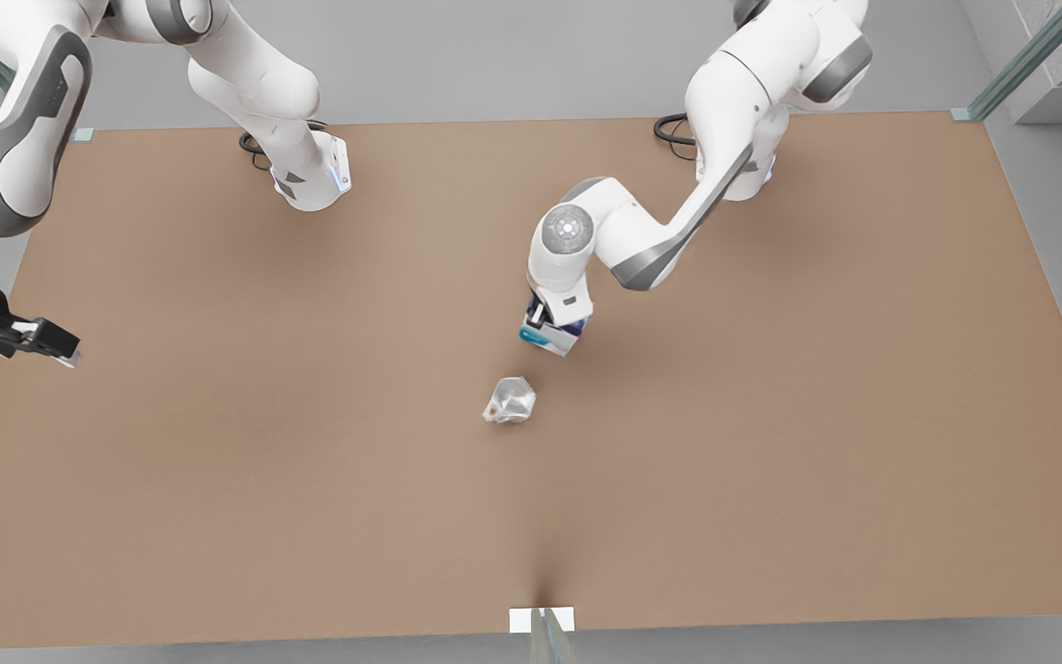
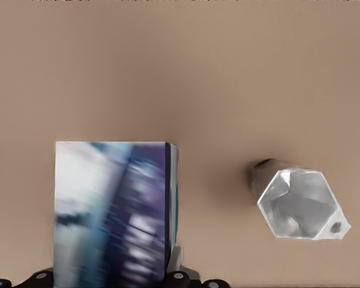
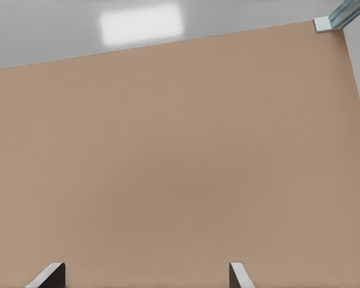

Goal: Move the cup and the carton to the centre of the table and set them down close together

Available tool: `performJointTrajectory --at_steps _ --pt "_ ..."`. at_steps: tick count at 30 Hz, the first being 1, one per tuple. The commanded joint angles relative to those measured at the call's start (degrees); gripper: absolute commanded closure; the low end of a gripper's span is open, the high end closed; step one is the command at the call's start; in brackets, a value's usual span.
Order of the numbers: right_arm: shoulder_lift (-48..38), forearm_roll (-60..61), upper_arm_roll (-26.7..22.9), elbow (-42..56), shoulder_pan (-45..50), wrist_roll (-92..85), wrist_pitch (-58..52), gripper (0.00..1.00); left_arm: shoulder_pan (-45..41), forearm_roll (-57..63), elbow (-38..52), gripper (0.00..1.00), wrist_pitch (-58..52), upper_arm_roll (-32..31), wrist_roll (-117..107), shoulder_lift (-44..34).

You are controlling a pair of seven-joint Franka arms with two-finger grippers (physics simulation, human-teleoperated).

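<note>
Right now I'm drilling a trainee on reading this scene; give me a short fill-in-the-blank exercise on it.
1. The left gripper is shut on the ____.
2. The faceted cup lies on the ____, apart from the carton.
3. The right gripper, waiting at the front view's left edge, has its fingers ____.

Missing words: carton; table; open

grey floor (image 1: 494, 55) surrounds the tabletop; glass-and-metal rail (image 1: 1029, 57) at one corner.

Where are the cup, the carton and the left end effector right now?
cup (image 1: 510, 400): front view, on its faceted side.
carton (image 1: 551, 336): front view, on its white and teal lower corner.
left end effector (image 1: 556, 319): front view, between its fingertips, on the carton.
</note>
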Motion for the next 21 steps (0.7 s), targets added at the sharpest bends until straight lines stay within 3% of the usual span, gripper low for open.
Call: performJointTrajectory --at_steps 1,6,7,8,9,21 --pt "0.1 0.0 0.0 0.0 0.3 0.0 0.0 0.0 0.1 1.7 -0.1 0.41 0.6 0.0 0.0 0.1" --pt "0.1 0.1 0.0 -0.1 0.0 0.0 0.8 0.0 0.0 2.7 -0.1 0.37 0.8 0.0 -0.1 1.6" --pt "0.2 0.2 0.0 -0.1 0.1 0.0 0.8 0.0 -0.2 2.7 -0.1 0.29 0.8 0.0 -0.1 1.7" --pt "0.2 0.4 0.0 -0.1 0.3 0.0 0.8 0.0 -0.3 4.2 -0.1 0.07 0.8 0.0 -0.6 2.0" --pt "0.2 0.4 0.0 -0.1 0.3 0.0 0.9 0.0 -0.4 5.3 -0.1 0.0 0.8 0.0 -1.7 2.5" --pt "0.5 0.4 0.0 -0.1 0.6 0.0 0.9 0.0 -0.7 5.4 -0.1 0.0 0.7 0.1 -1.7 2.6"
